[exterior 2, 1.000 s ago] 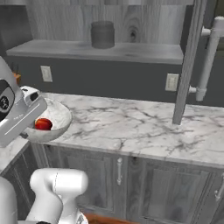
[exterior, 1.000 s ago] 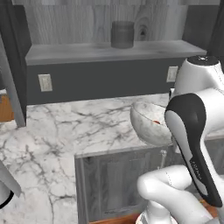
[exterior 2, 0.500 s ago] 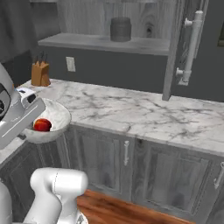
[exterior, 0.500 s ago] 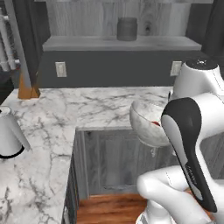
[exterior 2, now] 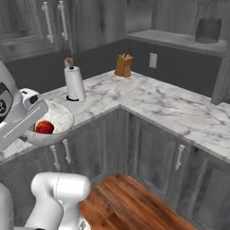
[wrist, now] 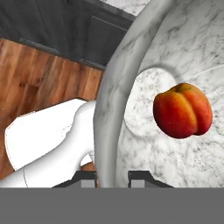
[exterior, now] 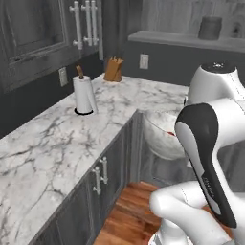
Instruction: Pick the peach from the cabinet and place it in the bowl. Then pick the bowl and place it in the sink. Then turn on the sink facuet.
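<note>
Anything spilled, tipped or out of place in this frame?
Nothing stands out. The peach sits inside the bowl, which the gripper holds by its rim, off the counter. The paper towel roll and the knife block stand upright on the counter.

flat even rendered light, no clear source, dim grey base views, soft low-res blur, faint shadow under paper towel roll [exterior: 84, 95], hand view brighter and sharper, peach [wrist: 182, 110] crisp, no glare or edge distortion

The arm [exterior: 210, 143] hides part of the bowl [exterior: 160, 139].
</note>
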Available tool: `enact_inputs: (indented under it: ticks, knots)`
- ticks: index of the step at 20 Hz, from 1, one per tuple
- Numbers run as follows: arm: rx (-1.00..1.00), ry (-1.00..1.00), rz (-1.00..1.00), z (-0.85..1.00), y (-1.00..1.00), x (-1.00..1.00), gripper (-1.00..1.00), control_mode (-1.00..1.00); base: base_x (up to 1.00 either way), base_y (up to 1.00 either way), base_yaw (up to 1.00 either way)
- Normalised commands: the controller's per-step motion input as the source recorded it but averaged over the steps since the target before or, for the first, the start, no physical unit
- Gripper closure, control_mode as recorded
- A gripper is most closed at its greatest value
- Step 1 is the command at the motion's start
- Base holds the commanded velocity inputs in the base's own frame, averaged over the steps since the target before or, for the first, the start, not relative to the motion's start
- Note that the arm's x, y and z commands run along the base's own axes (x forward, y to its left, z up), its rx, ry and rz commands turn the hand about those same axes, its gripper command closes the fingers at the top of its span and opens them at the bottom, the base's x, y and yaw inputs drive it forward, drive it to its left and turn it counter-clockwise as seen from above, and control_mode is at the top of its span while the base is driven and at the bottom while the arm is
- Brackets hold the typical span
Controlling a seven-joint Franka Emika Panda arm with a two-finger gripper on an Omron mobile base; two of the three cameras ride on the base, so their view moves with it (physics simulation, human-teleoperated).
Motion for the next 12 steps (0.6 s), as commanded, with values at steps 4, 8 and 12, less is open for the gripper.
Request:
enact_inputs:
  ticks: [4, 8, 12]
  knots:
    - [0.00, 0.00, 0.00, 0.00, 0.00, 0.00, 1.00, 1.00, -0.54, 0.04, 0.71]
    - [0.00, 0.00, 0.00, 0.00, 0.00, 0.00, 1.00, 1.00, -0.33, 0.27, 0.64]
    - [0.00, 0.00, 0.00, 0.00, 0.00, 0.00, 1.00, 1.00, -0.17, 0.47, 0.56]
